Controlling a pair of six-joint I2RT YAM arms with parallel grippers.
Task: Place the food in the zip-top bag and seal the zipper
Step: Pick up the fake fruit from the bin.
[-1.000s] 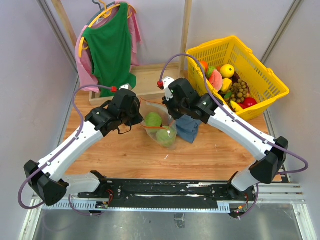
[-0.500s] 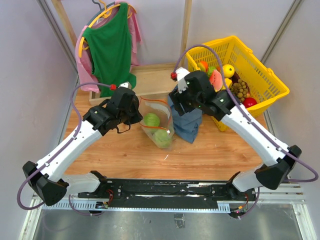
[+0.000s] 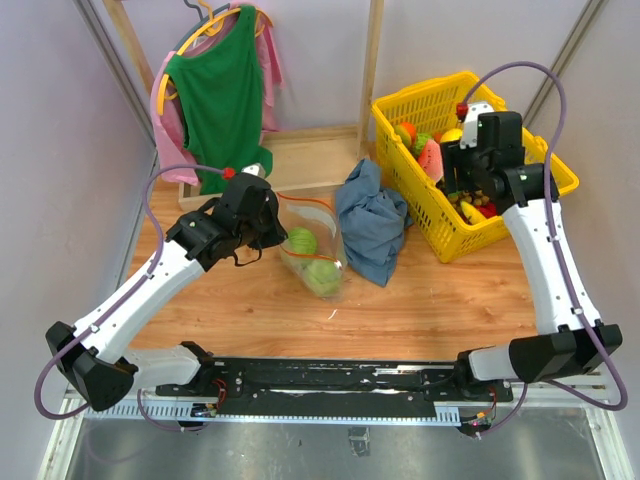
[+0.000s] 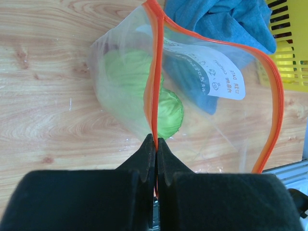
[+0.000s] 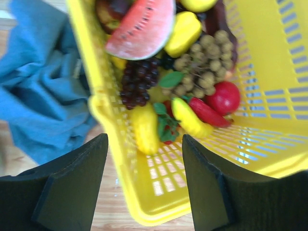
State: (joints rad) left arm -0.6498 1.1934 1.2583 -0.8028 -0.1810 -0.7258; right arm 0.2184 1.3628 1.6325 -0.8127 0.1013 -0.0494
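The left gripper (image 4: 155,140) is pinched tight on the zipper (image 4: 153,72), holding up one lip of the zip-top bag (image 4: 216,130). The bag lies on the wooden table (image 4: 43,110) beside the blue cloth (image 3: 372,225), its mouth gaping and two green pieces (image 4: 168,115) inside. The right gripper (image 5: 143,144) hangs over the yellow basket (image 5: 269,144), jaws spread and empty, above the remaining food (image 5: 190,118). The bag's film looks limp and slippery, so the stiffer zipper strip is probably the best hold. The toys look light and smooth, best gripped across a narrow middle.
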